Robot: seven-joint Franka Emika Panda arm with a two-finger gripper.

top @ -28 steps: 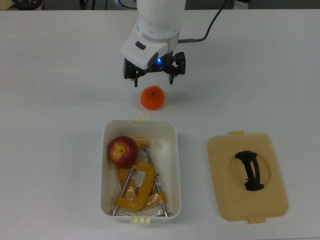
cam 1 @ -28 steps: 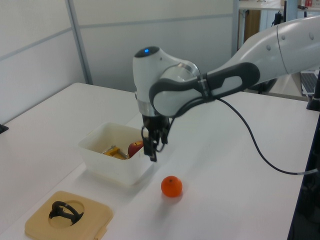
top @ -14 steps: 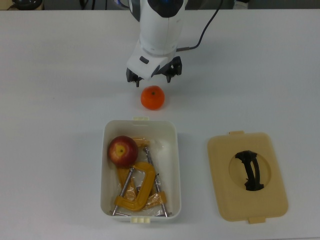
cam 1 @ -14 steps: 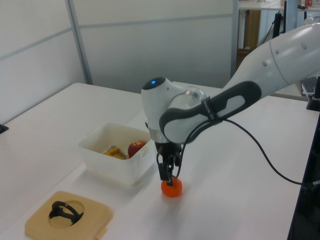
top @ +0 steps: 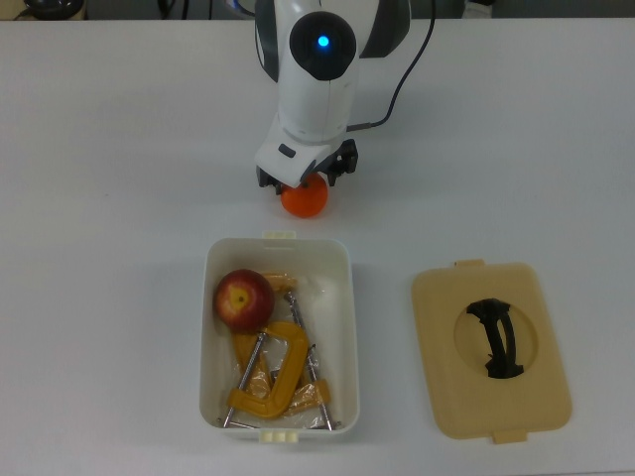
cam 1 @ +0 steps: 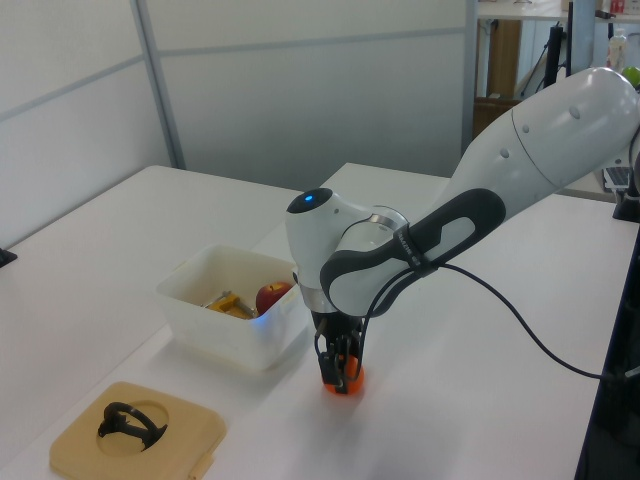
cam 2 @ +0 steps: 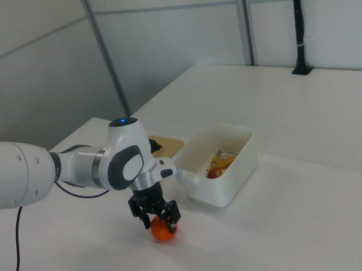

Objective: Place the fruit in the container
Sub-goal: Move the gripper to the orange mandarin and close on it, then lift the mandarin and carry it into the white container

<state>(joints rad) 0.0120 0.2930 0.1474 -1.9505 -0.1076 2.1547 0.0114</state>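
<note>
Your workspace is a plain white surface (top: 119, 149) backed by pale partition walls, with little on it besides the task's things. Over the last second the end effector (top: 304, 184) has dropped from a hover above the orange fruit (top: 306, 199) to right down around it: in the left view and the right view its fingers (cam 2: 172, 215) now stand on either side of the fruit, low against the surface. They are apart, straddling the orange, and nothing shows them pressing on it yet. The orange itself has not shifted; it sits on the surface just beyond the container's near short end in the top view, close to the wall but not touching.

The red apple (top: 243, 298) already lies inside the white container (top: 349, 327), in the corner nearest the arm, beside the yellow C-clamps (top: 278, 375) that fill the other end. The tan lid (top: 491, 349) with its black handle rests flat, well apart to the top view's right.

So you are half done, by my reading: one fruit in, one to go, and the descent is finished. What the next move calls for is a close on the orange, then a lift high enough to clear the rim. Being round and smooth, it may roll or squirt out if the fingers meet it off-centre.
</note>
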